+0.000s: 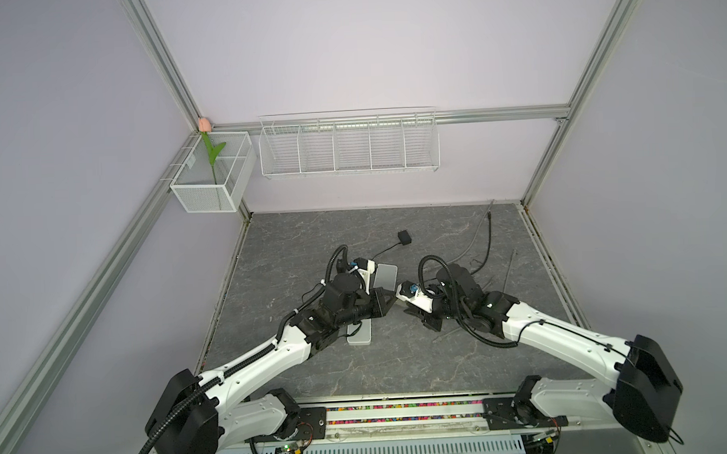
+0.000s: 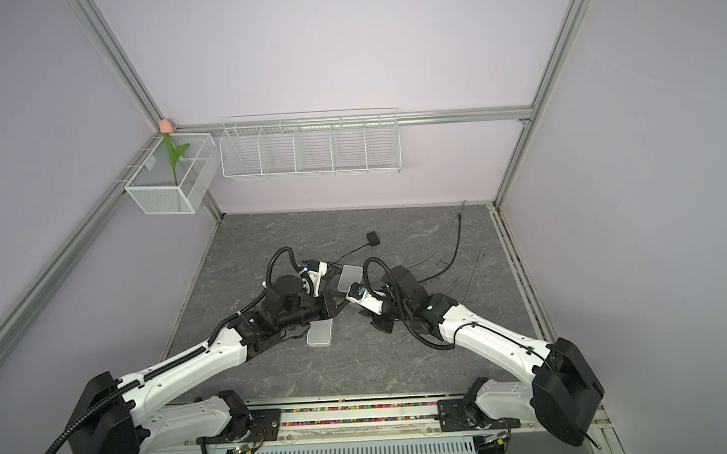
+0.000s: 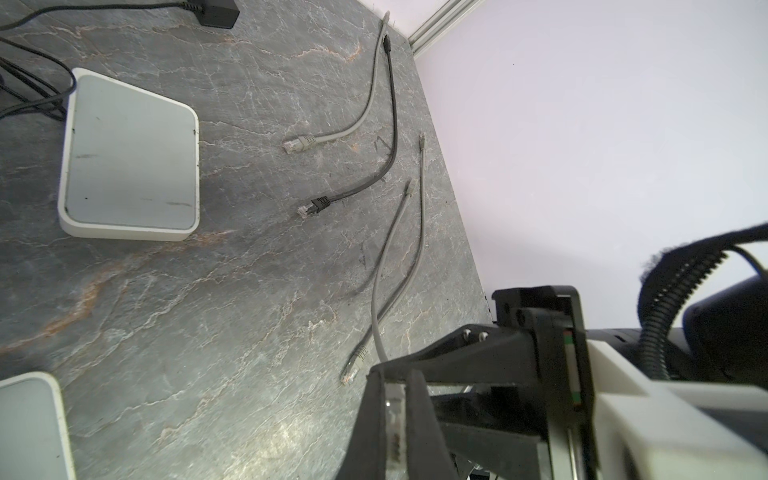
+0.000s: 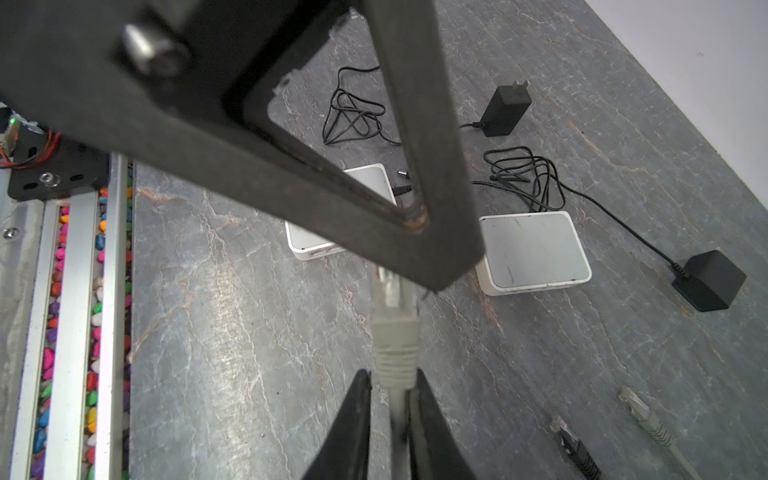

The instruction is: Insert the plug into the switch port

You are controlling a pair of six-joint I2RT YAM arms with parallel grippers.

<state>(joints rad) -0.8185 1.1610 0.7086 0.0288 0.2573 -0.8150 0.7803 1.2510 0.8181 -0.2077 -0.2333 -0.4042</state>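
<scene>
In the right wrist view a grey cable's plug (image 4: 395,328) hangs over the table. Its clear tip runs under a finger (image 4: 432,232) of my left gripper. My right gripper (image 4: 392,376) straddles the rear of the plug's boot, one finger touching it and a thin gap at the other. My left gripper (image 3: 395,374) is shut, with the clear plug tip (image 3: 394,399) between its pads. Both grippers meet mid-table in both top views (image 1: 395,301) (image 2: 362,313). Two white switches lie close by (image 4: 534,249) (image 4: 316,245); the nearer shows its ports.
Loose cables lie right of the grippers, among them a black plug (image 4: 569,444) and a grey one (image 4: 636,403). Two black power adapters (image 4: 507,108) (image 4: 710,280) with tangled leads lie behind the switches. A strip of coloured pebbles (image 4: 95,291) borders the table's front edge.
</scene>
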